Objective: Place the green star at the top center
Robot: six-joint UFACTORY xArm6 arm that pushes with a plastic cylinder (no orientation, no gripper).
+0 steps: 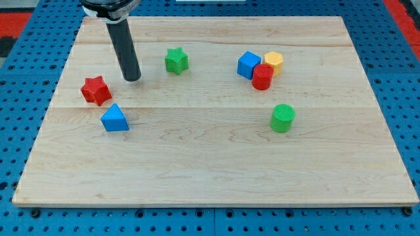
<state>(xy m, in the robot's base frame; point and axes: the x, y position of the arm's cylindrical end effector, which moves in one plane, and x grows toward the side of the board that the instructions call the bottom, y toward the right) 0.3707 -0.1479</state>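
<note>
The arm has no hand, so no hand state can be told; its straight dark rod is ending in my tip (pixel 132 78), resting on the pale wooden desk (pixel 216 164). The small green star-shaped block (pixel 176 60) is sitting near the tip, toward the view's right and slightly higher, apart from it. A red star-shaped block (pixel 96 90) and a blue triangular block (pixel 115 118) are lying toward the view's lower left of the tip. Well to the right, a blue cube (pixel 249 65), a yellow hexagonal block (pixel 273 62) and a red cylinder (pixel 262 77) are clustering together, with a green cylinder (pixel 283 118) below them.
</note>
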